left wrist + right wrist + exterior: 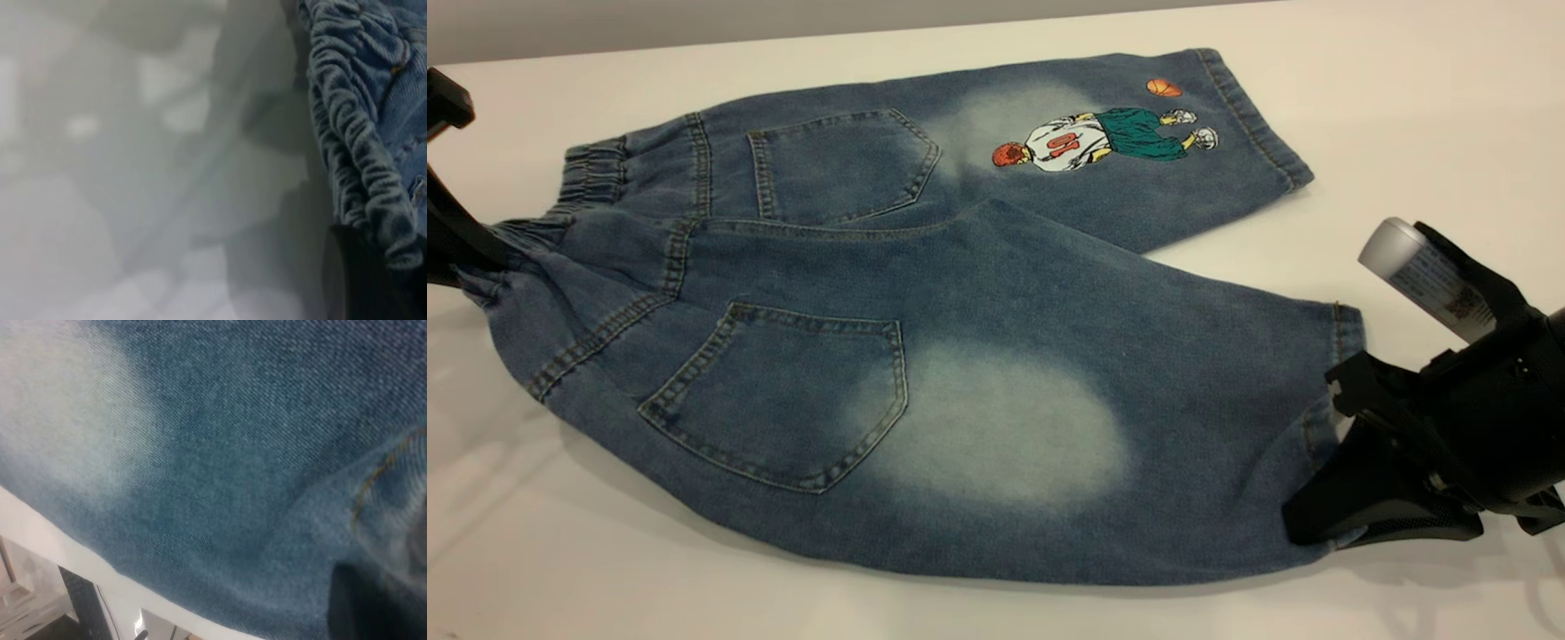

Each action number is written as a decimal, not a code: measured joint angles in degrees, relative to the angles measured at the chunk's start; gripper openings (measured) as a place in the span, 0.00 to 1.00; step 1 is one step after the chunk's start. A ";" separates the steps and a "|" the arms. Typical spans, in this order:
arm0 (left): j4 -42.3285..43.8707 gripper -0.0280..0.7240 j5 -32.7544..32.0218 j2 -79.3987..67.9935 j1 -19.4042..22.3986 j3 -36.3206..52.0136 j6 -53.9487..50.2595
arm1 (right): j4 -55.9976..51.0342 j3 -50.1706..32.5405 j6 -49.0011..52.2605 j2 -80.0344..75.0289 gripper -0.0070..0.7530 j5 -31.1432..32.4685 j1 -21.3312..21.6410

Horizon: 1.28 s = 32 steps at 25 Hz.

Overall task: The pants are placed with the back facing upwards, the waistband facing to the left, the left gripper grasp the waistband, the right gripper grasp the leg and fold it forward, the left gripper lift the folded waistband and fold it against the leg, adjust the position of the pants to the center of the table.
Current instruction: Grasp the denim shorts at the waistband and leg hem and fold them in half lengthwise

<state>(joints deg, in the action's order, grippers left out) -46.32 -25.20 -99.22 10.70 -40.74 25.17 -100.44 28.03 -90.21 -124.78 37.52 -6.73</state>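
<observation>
Pants (925, 356) blue denim, back up, faded patches.

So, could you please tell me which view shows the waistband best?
The left wrist view: the ruched waistband fills its side close up, gathers clear, at the left gripper. The exterior view shows the waistband small at the edge. The right wrist view shows only the leg.

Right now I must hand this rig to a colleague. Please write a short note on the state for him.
Left gripper: at the waistband, shut on its near end.
Right gripper: shut on the hem of the leg without print.
The pants lie back up on the table, waistband to the left, near side raised slightly.
Done: both grasps.
Left: fold the leg forward, fold the waistband onto the leg, centre the pants.
</observation>
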 joint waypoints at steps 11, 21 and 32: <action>1.45 0.19 -1.77 0.00 0.00 0.00 0.06 | 2.28 -0.16 8.57 14.72 0.02 5.94 0.02; 1.39 0.19 -9.04 1.31 0.00 0.98 1.43 | 16.50 -0.16 23.36 27.77 0.02 5.83 0.02; 1.34 0.19 -11.28 15.05 0.00 10.96 -1.40 | 31.28 -0.16 41.46 39.81 0.02 7.07 0.02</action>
<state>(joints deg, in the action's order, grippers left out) -44.98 -36.47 -84.17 10.70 -29.78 23.77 -69.16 27.87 -48.75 -84.98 44.59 -6.70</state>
